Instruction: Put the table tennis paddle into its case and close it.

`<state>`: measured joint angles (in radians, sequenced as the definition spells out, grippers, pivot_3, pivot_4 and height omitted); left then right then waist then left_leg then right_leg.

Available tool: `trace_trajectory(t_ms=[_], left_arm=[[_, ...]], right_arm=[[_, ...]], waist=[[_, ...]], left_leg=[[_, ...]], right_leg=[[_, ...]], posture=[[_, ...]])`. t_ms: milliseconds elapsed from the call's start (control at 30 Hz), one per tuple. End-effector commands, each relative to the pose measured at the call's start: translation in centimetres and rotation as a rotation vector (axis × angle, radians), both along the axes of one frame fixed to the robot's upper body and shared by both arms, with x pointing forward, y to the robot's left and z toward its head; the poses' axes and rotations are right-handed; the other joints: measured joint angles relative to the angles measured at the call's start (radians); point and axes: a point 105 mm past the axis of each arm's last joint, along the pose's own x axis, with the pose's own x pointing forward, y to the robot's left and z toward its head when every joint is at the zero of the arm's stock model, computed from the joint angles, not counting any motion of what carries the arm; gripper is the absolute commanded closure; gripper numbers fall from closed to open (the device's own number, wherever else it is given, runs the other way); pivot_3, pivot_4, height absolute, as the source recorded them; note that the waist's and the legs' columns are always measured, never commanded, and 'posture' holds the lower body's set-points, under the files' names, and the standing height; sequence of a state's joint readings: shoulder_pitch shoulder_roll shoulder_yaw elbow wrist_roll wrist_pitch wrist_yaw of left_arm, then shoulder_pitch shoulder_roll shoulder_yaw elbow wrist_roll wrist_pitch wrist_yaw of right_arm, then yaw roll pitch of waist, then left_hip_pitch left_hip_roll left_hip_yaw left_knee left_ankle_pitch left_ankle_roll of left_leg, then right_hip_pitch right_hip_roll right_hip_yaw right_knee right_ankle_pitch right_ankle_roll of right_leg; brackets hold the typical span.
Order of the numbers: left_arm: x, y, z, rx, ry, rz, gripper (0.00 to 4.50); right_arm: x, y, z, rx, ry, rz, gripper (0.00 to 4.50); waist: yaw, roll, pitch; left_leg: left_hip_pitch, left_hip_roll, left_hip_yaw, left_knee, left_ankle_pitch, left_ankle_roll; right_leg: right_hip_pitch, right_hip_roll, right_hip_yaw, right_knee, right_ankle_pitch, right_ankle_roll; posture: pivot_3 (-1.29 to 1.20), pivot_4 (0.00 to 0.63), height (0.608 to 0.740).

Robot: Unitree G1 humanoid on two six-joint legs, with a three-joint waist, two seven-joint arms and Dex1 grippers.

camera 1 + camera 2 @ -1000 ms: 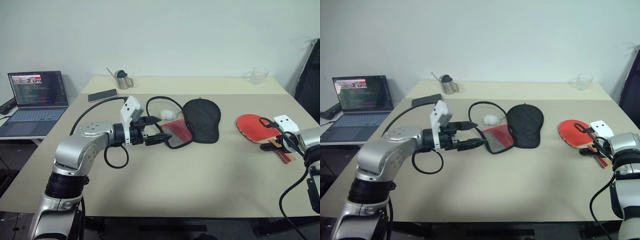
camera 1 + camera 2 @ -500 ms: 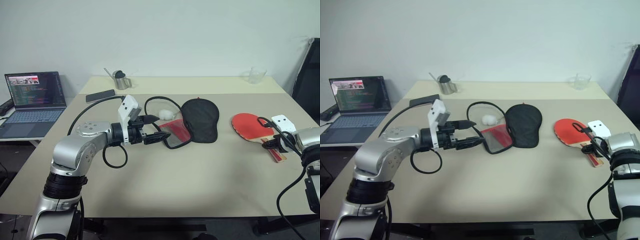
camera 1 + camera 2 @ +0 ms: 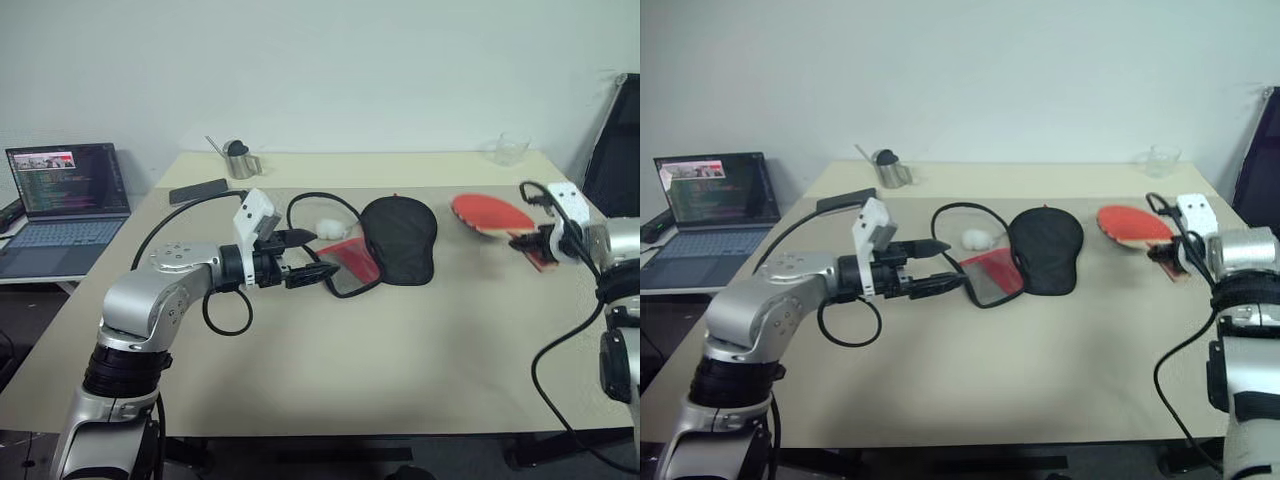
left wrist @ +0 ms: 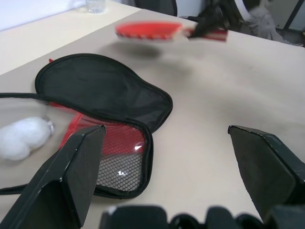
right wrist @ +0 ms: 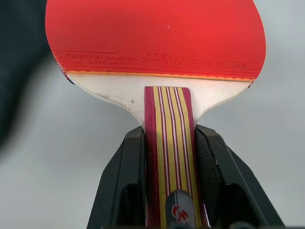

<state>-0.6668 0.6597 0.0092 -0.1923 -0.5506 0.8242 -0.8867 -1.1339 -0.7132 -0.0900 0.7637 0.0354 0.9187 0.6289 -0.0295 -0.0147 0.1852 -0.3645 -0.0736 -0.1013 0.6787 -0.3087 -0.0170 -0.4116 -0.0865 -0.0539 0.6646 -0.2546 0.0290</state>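
Right tool (image 5: 167,157) pinching table tennis paddle (image 3: 490,215) by its handle, lifted off table (image 3: 400,330). Likely light, stiff; handle suits gripping. Left tool (image 3: 305,257) spread beside soft open case (image 3: 400,240).

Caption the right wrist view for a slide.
Right gripper clamps the striped wooden handle of the red-faced table tennis paddle, held clear above the pale table.

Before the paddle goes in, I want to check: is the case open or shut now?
Open. The case lies unzipped on the table, its black half folded back beside the red mesh half.
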Motion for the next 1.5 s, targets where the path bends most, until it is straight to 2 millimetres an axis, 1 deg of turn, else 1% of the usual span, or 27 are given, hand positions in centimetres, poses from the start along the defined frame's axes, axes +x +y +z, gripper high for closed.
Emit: trace_trajectory(t_ms=[33, 133, 200, 233, 333, 367, 400, 533, 600, 667, 733, 867, 1000, 1067, 1200, 1267, 1500], left_arm=[[-0.2, 0.5, 1.4, -0.013, -0.055, 0.007, 0.0], [-0.2, 0.5, 1.3, -0.013, -0.056, 0.012, 0.0], [-0.3, 0.6, 1.3, -0.015, -0.06, 0.017, 0.0], [-0.3, 0.6, 1.4, -0.017, -0.062, 0.02, 0.0], [-0.4, 0.8, 1.3, -0.019, -0.062, 0.035, 0.0], [-0.5, 1.0, 1.2, -0.017, -0.061, 0.045, 0.0], [-0.6, 1.1, 1.2, -0.016, -0.06, 0.051, 0.0], [-1.0, 1.6, 1.0, -0.018, -0.056, 0.079, 0.0], [-1.1, 1.8, 1.0, -0.019, -0.053, 0.092, 0.0], [-1.4, 1.8, 0.8, -0.019, -0.049, 0.096, 0.0], [-1.5, 1.9, 0.7, -0.017, -0.045, 0.104, 0.0], [-1.6, 2.0, 0.7, -0.018, -0.044, 0.115, 0.0], [-1.6, 1.9, 0.7, -0.018, -0.041, 0.113, 0.0], [-1.6, 1.8, 0.7, -0.018, -0.04, 0.112, 0.0], [-1.7, 1.7, 0.7, -0.019, -0.037, 0.11, 0.0], [-1.7, 1.7, 0.6, -0.019, -0.035, 0.109, 0.0], [-1.7, 1.6, 0.6, -0.021, -0.035, 0.106, 0.0]], right_arm=[[1.0, 3.4, 4.4, 0.054, -0.147, 0.055, 3.39], [2.1, 7.4, 4.9, 0.108, -0.177, 0.102, 3.39], [3.1, 11.3, 4.6, 0.155, -0.186, 0.138, 3.39], [3.4, 12.6, 4.5, 0.169, -0.188, 0.147, 3.39], [3.9, 15.4, 3.9, 0.225, -0.189, 0.144, 3.39], [4.1, 17.1, 3.5, 0.25, -0.186, 0.141, 3.39], [4.2, 18.3, 3.3, 0.265, -0.183, 0.137, 3.39], [4.4, 20.7, 1.9, 0.309, -0.158, 0.081, 3.39], [4.6, 21.0, 1.3, 0.322, -0.151, 0.034, 3.39], [4.8, 20.4, 0.9, 0.317, -0.154, -0.054, 3.39], [4.8, 20.5, 0.7, 0.303, -0.157, -0.099, 3.39], [4.6, 20.8, 0.0, 0.282, -0.145, -0.137, 3.39], [4.3, 21.6, -1.7, 0.257, -0.101, -0.138, 3.39], [4.3, 21.4, -2.4, 0.212, -0.099, -0.153, 3.39], [4.4, 20.2, -4.3, 0.152, -0.088, -0.207, 3.39], [4.4, 20.1, -5.1, 0.14, -0.078, -0.211, 3.39], [4.6, 20.2, -5.4, 0.125, -0.085, -0.206, 3.39]], waist=[[-0.001, 0.0, 0.0], [-0.004, 0.0, 0.0], [-0.004, 0.0, 0.0], [-0.006, 0.0, 0.0], [-0.004, 0.0, 0.0], [-0.003, 0.0, 0.0], [-0.001, 0.0, 0.0], [-0.001, 0.0, 0.0], [-0.002, 0.0, 0.0], [-0.001, 0.0, 0.0], [-0.002, 0.0, 0.0], [-0.008, 0.0, 0.0], [-0.019, 0.0, 0.0], [-0.022, 0.0, 0.0], [-0.026, 0.0, 0.0], [-0.027, 0.0, 0.0], [-0.027, 0.0, 0.0]], left_leg=[[0.0, 0.0, 0.0, 0.0, 0.0, 0.0], [0.0, 0.0, 0.001, -0.001, 0.0, 0.0], [0.0, 0.0, 0.002, -0.001, 0.0, 0.0], [0.0, 0.0, 0.002, -0.001, 0.0, 0.0], [-0.003, 0.0, 0.006, 0.0, 0.0, 0.0], [-0.003, 0.0, 0.006, 0.0, 0.0, 0.0], [-0.003, 0.0, 0.006, 0.0, 0.0, 0.0], [-0.003, -0.001, 0.005, 0.0, 0.0, 0.0], [-0.003, -0.001, 0.005, 0.0, 0.0, 0.0], [-0.003, -0.001, 0.005, 0.0, 0.0, 0.0], [-0.003, -0.001, 0.006, 0.0, 0.0, 0.0], [-0.003, -0.001, 0.008, 0.0, 0.0, 0.0], [-0.001, -0.001, 0.01, 0.0, 0.0, 0.0], [-0.001, -0.001, 0.011, 0.0, 0.0, 0.0], [-0.001, -0.001, 0.012, 0.0, 0.0, 0.001], [0.0, -0.001, 0.012, 0.0, 0.0, 0.001], [0.0, 0.0, 0.013, 0.0, 0.0, 0.001]], right_leg=[[0.0, 0.0, 0.0, 0.0, 0.0, 0.0], [-0.002, 0.0, 0.001, 0.001, 0.0, 0.0], [-0.003, 0.0, 0.003, 0.002, 0.0, 0.0], [-0.004, 0.0, 0.003, 0.003, 0.0, 0.0], [-0.011, 0.0, 0.008, 0.008, 0.0, 0.0], [-0.011, 0.0, 0.008, 0.008, 0.0, 0.0], [-0.011, 0.0, 0.008, 0.008, 0.0, 0.0], [-0.011, 0.0, 0.008, 0.009, 0.0, 0.0], [-0.011, 0.0, 0.009, 0.01, 0.0, 0.0], [-0.012, 0.0, 0.009, 0.01, 0.0, 0.0], [-0.012, 0.0, 0.01, 0.01, 0.0, 0.0], [-0.013, 0.001, 0.012, 0.012, 0.0, 0.0], [-0.013, 0.001, 0.015, 0.013, 0.0, 0.0], [-0.014, 0.001, 0.016, 0.014, 0.0, 0.0], [-0.014, 0.001, 0.016, 0.015, 0.0, 0.0], [-0.014, 0.001, 0.017, 0.015, 0.0, 0.0], [-0.014, 0.002, 0.017, 0.015, 0.0, 0.0]], posture=[[0.0, 0.15, 0.74], [0.0, 0.15, 0.74], [0.0, 0.15, 0.74], [0.0, 0.15, 0.74], [0.0, 0.15, 0.74], [0.0, 0.15, 0.74], [0.0, 0.15, 0.74], [0.0, 0.15, 0.74], [0.0, 0.15, 0.74], [0.0, 0.15, 0.74], [0.0, 0.15, 0.74], [0.0, 0.15, 0.74], [0.0, 0.15, 0.74], [0.0, 0.15, 0.74], [0.0, 0.15, 0.74], [0.0, 0.15, 0.74], [0.0, 0.15, 0.74]])
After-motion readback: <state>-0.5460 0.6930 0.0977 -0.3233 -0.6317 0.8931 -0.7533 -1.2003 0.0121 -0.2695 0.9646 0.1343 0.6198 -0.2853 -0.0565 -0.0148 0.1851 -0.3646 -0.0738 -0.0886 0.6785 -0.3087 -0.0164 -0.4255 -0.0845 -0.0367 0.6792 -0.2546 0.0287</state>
